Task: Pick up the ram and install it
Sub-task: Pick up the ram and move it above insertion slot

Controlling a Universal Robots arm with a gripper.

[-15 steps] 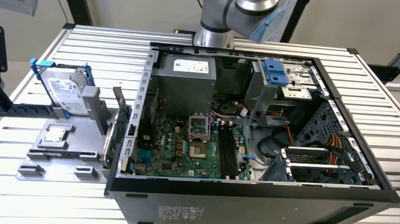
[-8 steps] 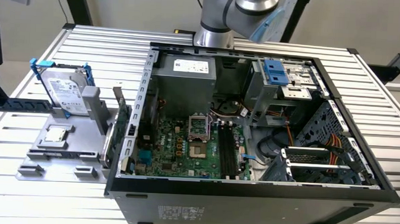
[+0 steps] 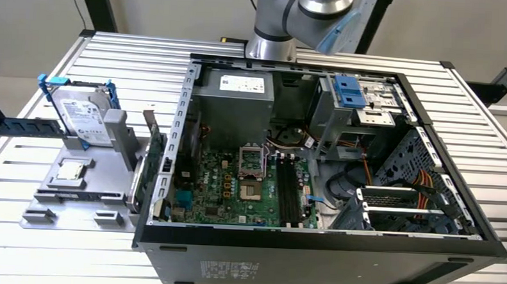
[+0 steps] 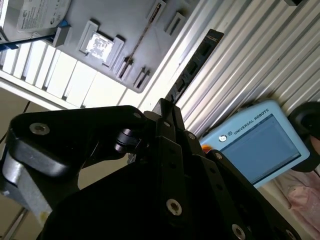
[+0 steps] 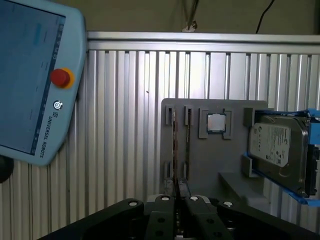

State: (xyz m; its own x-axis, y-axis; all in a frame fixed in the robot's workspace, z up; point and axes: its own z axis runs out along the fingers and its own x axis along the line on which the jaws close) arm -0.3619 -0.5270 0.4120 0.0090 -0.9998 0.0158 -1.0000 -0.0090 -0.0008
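Exterior view, slatted metal table (image 3: pixel 112 52), open computer case (image 3: pixel 318 243), ram (image 3: pixel 28 126) beside tray (image 3: pixel 79 202)

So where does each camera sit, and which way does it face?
Exterior view: off the arm, high, looks down into the open black computer case; the grey arm shows.
First wrist view: on the wrist, faces the grey parts tray; black hand shows.
Second wrist view: same tray, obliquely, past the hand.
All share the tray.

Exterior view steeply down on case (image 3: pixel 318 242); both wrist views over grey tray (image 5: pixel 210 160) (image 4: pixel 132 20).
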